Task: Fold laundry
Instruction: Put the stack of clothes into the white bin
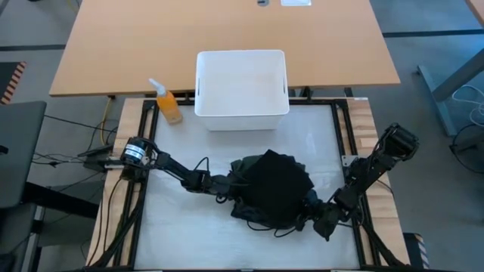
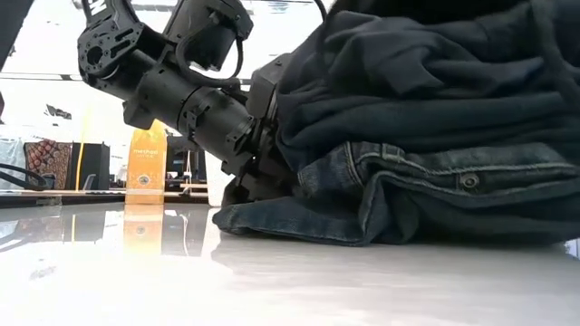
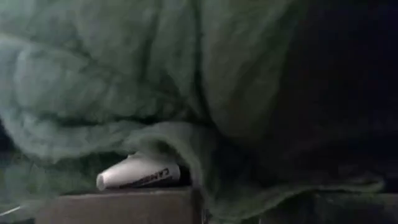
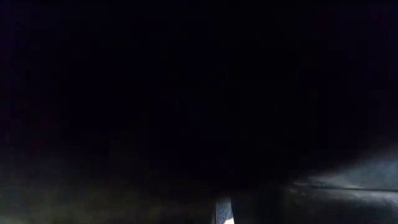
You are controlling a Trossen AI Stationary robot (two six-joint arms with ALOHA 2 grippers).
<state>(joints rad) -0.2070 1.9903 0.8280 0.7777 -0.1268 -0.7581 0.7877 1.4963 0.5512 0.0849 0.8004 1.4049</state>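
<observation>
The laundry lies heaped between the two grippers, and the white bin and the orange spray bottle stand well beyond it, away from both arms; in the low view the heap shows as dark knit garments slumped over denim trousers, whose hem rests on the table; the left gripper is buried in the heap's near flank, fingertips hidden by cloth, so whether it has closed on fabric cannot be told, though its wrist view is filled with green fleece pressed right against the fingers; the right gripper is pushed in from the opposite flank, its wrist view dark with cloth, and its fingers cannot be read either; the step looks like a two-sided pinch to lift and separate a garment; to do it well, each gripper should bite only the top layer directly ahead of its tips, not the denim beneath; raise both together, then draw apart evenly so the piece spreads instead of dragging the whole pile; a catch on several layers is the risk
</observation>
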